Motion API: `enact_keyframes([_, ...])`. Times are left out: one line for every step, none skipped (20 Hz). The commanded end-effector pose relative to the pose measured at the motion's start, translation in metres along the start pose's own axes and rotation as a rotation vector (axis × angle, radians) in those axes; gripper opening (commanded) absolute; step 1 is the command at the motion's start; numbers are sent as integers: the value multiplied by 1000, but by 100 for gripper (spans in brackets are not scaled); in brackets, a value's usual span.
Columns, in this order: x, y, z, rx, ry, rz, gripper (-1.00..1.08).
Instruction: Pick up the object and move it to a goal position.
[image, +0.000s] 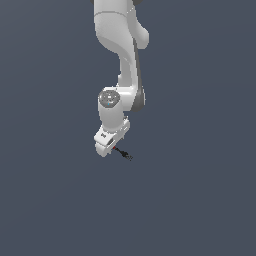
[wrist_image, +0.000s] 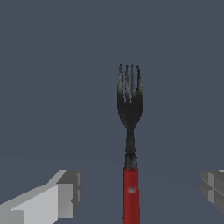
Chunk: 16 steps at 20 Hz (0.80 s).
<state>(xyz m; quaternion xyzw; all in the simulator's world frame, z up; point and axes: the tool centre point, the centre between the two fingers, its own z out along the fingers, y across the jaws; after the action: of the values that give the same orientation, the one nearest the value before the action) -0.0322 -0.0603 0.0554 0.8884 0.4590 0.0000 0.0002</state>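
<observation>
The object is a small fork (wrist_image: 130, 144) with a red handle, a black shaft and dark tines. In the wrist view it lies lengthwise between my two fingers (wrist_image: 65, 194), which stand wide apart on either side of the red handle without touching it. My gripper (wrist_image: 140, 192) is open. In the exterior view the white gripper (image: 111, 149) is low over the grey floor. The fork (image: 123, 153) pokes out from under it toward the exterior view's right, with its handle end partly hidden by the hand.
A plain dark grey floor (image: 200, 200) fills both views. The white arm (image: 120, 60) rises from the gripper to the top of the exterior view. No goal marker shows.
</observation>
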Motion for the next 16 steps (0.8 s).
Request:
enact_keyframes([0, 0, 4, 0, 0, -1, 100])
enact_keyframes([0, 0, 7, 0, 0, -1, 100])
enact_keyframes([0, 0, 11, 0, 0, -1, 100])
enact_keyframes([0, -1, 15, 0, 0, -2, 100])
enact_keyframes([0, -1, 20, 0, 0, -2, 100])
enact_keyframes([0, -1, 25, 0, 0, -3, 100])
enact_keyframes([0, -1, 31, 0, 0, -3, 100])
enact_keyframes([-1, -1, 35, 0, 0, -4, 100])
enact_keyframes([0, -1, 39, 0, 0, -4, 100])
enact_keyframes([-1, -1, 42, 0, 0, -4, 100])
enact_keyframes([0, -1, 45, 0, 0, -5, 100])
enact_keyframes([0, -1, 47, 0, 0, -5, 100])
enact_keyframes([0, -1, 48, 0, 0, -5, 100])
enact_keyframes([0, -1, 49, 0, 0, -5, 100])
enact_keyframes([0, -1, 49, 0, 0, -5, 100])
enact_keyframes([0, -1, 49, 0, 0, -5, -100])
